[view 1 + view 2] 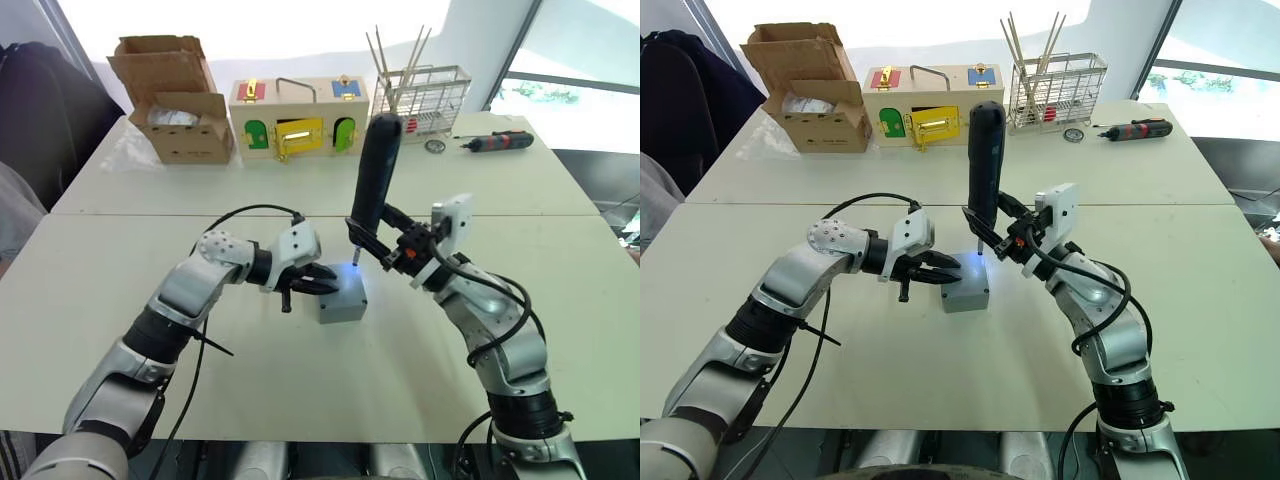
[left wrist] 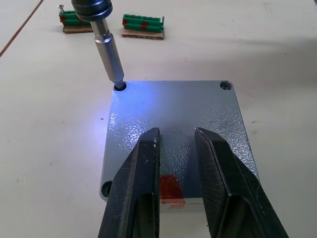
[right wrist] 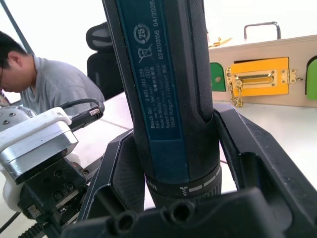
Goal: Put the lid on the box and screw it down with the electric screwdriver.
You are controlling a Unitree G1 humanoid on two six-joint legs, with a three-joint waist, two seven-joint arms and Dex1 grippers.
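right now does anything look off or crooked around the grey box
Nothing stands out. The lid sits square on the box, and the electric screwdriver, held by the right gripper, has its bit in one corner hole. The left gripper rests on the box's edge, fingers slightly apart.

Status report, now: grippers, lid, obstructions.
Right gripper shut on black electric screwdriver, bit in corner hole of grey lid. Left gripper open, bracing lid. Nothing obstructing.
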